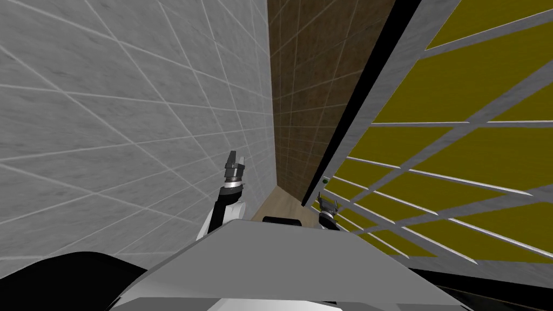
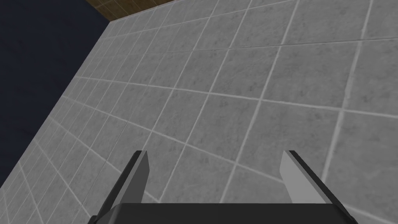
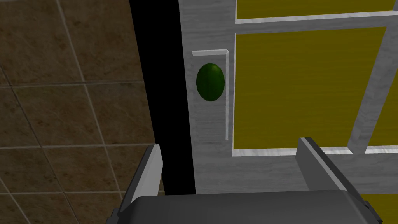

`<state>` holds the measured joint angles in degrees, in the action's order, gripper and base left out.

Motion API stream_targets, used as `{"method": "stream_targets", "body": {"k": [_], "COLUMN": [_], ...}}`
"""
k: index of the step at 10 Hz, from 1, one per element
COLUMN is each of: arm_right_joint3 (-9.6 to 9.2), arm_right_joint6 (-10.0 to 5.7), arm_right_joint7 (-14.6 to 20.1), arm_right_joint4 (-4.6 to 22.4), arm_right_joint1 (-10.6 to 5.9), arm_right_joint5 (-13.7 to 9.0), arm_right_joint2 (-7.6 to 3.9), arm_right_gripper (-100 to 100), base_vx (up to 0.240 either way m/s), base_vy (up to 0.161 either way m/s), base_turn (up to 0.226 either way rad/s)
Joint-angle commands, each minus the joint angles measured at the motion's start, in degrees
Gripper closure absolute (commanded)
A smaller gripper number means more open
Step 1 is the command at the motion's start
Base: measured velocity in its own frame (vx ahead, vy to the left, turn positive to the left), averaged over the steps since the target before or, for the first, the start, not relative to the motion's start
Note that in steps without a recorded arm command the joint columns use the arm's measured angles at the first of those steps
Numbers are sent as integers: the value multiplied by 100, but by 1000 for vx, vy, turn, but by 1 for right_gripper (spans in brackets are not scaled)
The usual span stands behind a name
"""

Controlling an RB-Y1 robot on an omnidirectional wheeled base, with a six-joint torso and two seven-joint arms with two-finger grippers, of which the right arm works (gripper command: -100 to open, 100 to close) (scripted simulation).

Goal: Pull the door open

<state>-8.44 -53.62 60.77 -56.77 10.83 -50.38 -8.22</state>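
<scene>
My right claw (image 3: 231, 146) hangs wide open and empty, near the green knob (image 3: 210, 82) but not touching it; the knob sits at the edge of the grey-framed yellow door (image 3: 311, 85), beside a black area (image 3: 159, 77). My left claw (image 2: 213, 155), raised on my left, is spread open and empty too

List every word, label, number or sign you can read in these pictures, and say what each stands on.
None: there is no text to read. The door with yellow panels, its green knob, the grey tiled wall and the brown tiled wall carry no writing.
</scene>
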Motion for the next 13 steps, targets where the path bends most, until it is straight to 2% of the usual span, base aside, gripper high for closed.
{"method": "stream_targets", "body": {"k": [1, 2, 4, 6, 13], "arm_right_joint3": [-8, -1, -293, -504, -1415], "arm_right_joint6": [-45, -17, -49, -69, -156], "arm_right_joint7": [120, 66, 165, 225, 487], "arm_right_joint4": [180, 101, 205, 272, 560], "arm_right_joint1": [-54, -33, -153, -234, -587], "arm_right_joint5": [-104, -68, -189, -272, -627], "arm_right_joint2": [-2, -5, -153, -258, -713], "arm_right_gripper": [-100, -100, -100, -100, -100], "base_vx": [134, 62, 26, 38, 72], "base_vy": [-66, -27, -49, -20, 27], "base_turn": [111, 23, -217, -172, -196]}}
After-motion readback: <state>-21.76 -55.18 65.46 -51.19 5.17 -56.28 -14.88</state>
